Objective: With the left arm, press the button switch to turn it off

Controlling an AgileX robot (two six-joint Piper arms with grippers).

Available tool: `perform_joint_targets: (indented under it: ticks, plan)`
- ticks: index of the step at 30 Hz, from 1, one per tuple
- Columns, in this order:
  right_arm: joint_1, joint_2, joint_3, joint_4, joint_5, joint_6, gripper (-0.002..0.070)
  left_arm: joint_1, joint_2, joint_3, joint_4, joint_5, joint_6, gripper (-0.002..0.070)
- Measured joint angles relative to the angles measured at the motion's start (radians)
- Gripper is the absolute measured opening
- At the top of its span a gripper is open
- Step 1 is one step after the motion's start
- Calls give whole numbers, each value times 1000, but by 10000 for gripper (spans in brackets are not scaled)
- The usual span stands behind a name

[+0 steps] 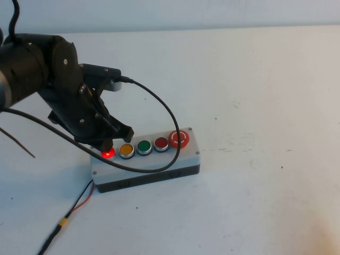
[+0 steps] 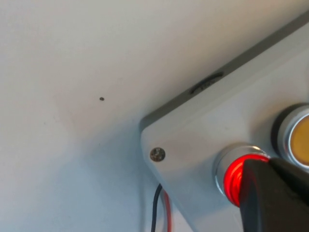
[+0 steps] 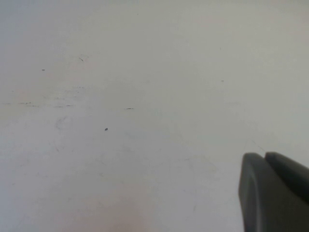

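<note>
One glowing red button switch (image 1: 108,153) sits under the closed left gripper (image 1: 106,143); right gripper (image 3: 275,193) closed over bare table.

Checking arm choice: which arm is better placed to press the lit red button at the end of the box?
Left. The left gripper sits right over the button switch, which glows red. The right gripper sees only bare table.

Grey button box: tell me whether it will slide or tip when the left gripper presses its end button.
The grey button box sits low and flat, so tipping seems unlikely. The left gripper presses downward on the lit button switch, so sliding looks unlikely. The right gripper is elsewhere.
</note>
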Motion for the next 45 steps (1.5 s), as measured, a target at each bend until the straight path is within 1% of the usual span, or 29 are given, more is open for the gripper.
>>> perform_joint_targets:
  ticks: [12, 16, 19, 23, 28, 33, 35, 39, 45]
  plan:
    - [0, 0, 0, 0, 0, 0, -16, 0, 34, -17, 0, -10, 5, -2]
    - [0, 0, 0, 0, 0, 0, -16, 0, -13, -3, 0, -39, 10, -2]
    - [0, 0, 0, 0, 0, 0, -16, 0, -125, 35, 0, -89, 10, -2]
    - [0, 0, 0, 0, 0, 0, -16, 0, -350, 143, 0, -208, 10, -2]
    - [0, 0, 0, 0, 0, 0, -16, 0, -626, 371, 0, -362, 10, -2]
    - [0, 0, 0, 0, 0, 0, -16, 0, -869, 618, 0, -580, -15, -2]
    - [0, 0, 0, 0, 0, 0, -16, 0, -946, 700, 2, -621, -16, -2]
    - [0, 0, 0, 0, 0, 0, -16, 0, -1068, 815, 3, -628, -12, -2]
    - [0, 0, 0, 0, 0, 0, -16, 0, -1107, 899, 14, -605, -9, -2]
